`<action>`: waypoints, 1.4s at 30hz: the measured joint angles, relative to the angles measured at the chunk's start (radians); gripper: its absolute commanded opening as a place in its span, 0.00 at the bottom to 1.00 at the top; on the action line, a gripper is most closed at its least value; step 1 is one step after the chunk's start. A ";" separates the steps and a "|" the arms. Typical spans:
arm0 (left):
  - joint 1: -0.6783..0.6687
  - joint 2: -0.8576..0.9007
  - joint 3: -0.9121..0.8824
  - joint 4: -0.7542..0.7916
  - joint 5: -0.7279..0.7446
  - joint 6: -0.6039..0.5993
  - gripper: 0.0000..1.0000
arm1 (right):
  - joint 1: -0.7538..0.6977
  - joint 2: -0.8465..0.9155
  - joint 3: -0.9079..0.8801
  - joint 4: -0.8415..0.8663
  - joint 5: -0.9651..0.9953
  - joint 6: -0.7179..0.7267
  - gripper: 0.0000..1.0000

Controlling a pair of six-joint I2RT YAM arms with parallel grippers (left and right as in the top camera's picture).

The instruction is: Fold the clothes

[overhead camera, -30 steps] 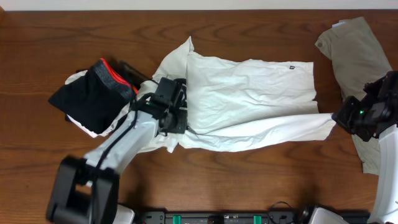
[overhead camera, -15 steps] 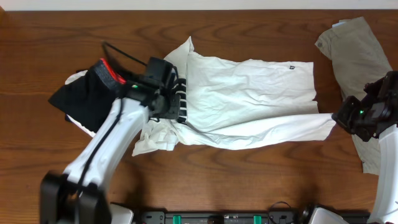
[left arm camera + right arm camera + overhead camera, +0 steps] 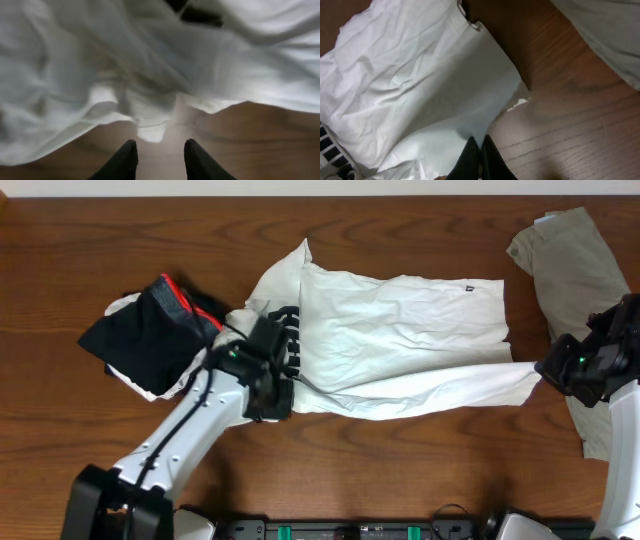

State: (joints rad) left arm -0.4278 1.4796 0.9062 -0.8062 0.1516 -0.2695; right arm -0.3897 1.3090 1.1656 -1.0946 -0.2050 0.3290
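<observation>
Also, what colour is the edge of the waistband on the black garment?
Red; the waistband edge shows best overhead.

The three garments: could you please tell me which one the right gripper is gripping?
The white T-shirt, spread mid-table: the right gripper is shut on its corner. Neither the black garment nor the khaki garment is held.
</observation>
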 measured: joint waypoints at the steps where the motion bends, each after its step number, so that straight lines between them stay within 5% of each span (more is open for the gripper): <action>1: -0.004 0.000 -0.024 0.024 0.000 -0.004 0.35 | 0.000 0.000 0.000 0.000 0.000 0.000 0.01; 14: -0.005 0.016 -0.113 0.211 -0.040 -0.016 0.38 | 0.000 0.000 0.000 0.004 0.000 0.000 0.01; 18: -0.005 0.017 -0.113 0.216 -0.050 -0.024 0.08 | 0.000 0.000 0.000 0.004 0.000 0.000 0.01; 22: -0.005 0.017 -0.113 0.208 -0.055 -0.018 0.06 | 0.000 0.000 0.000 0.004 0.000 0.000 0.01; 26: -0.005 0.015 -0.084 0.083 -0.054 -0.023 0.06 | 0.000 0.000 0.000 0.006 0.000 0.000 0.01; 32: -0.005 -0.097 0.188 -0.201 -0.051 -0.022 0.06 | 0.000 0.000 0.000 0.027 0.038 0.000 0.01; 42: -0.005 -0.373 0.419 -0.387 -0.100 -0.019 0.06 | 0.000 0.000 0.000 0.042 0.089 -0.001 0.01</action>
State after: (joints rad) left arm -0.4332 1.1069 1.3254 -1.1931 0.0521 -0.2886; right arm -0.3901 1.3090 1.1656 -1.0523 -0.1165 0.3279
